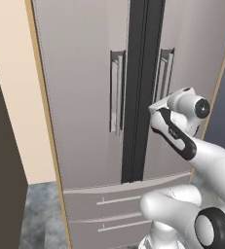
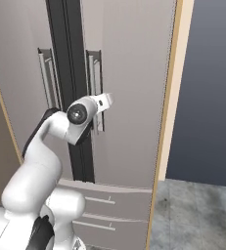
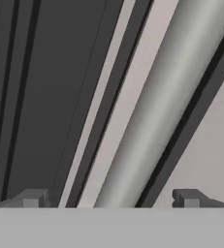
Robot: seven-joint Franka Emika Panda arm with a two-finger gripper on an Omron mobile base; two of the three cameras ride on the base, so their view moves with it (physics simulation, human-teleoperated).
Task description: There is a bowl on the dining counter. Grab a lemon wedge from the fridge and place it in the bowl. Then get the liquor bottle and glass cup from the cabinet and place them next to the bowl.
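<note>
Reaching toward the tall silver-grey French-door fridge (image 1: 80,97), the white arm in the left base view puts its hand against the right door's long vertical handle (image 1: 165,73); both doors look shut, so the lemon wedge is presumably inside, unseen.

In the right base view the same hand sits at that handle's (image 2: 94,88) lower half, beside the dark centre seam, and the two drawers with bar handles (image 2: 101,199) lie below.

The hand view adds what the base views cannot: the gripper (image 3: 111,197) is spread wide, its fingertips (image 3: 32,198) straddling the rounded bar (image 3: 162,106), which runs diagonally and nearer one tip.

If the jaws close off-centre, they may slip off the bar, or the door may not swing.
</note>
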